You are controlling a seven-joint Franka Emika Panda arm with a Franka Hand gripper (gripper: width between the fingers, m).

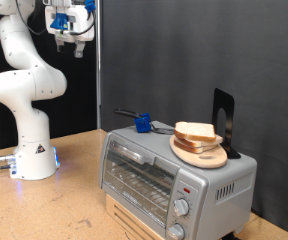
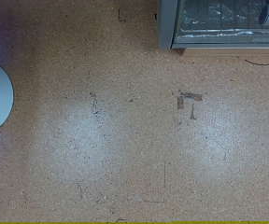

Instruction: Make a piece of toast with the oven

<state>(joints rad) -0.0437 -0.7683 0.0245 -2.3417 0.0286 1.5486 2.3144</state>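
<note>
The silver-grey toaster oven (image 1: 174,170) stands at the exterior view's lower right with its glass door closed and two round knobs on its front. Pale slices of toast (image 1: 195,131) lie stacked on a round wooden plate (image 1: 199,152) on top of the oven. My gripper (image 1: 70,33) hangs high at the exterior view's top left, far from the oven and the toast, with nothing between its fingers. The wrist view looks down at the bare table; the oven (image 2: 220,24) shows at its edge. The fingers do not show there.
A small blue object (image 1: 142,123) and a black upright stand (image 1: 223,120) sit on the oven top. The robot's white base (image 1: 32,150) stands on the cork tabletop (image 2: 125,131) at the exterior view's left. A black wall rises behind.
</note>
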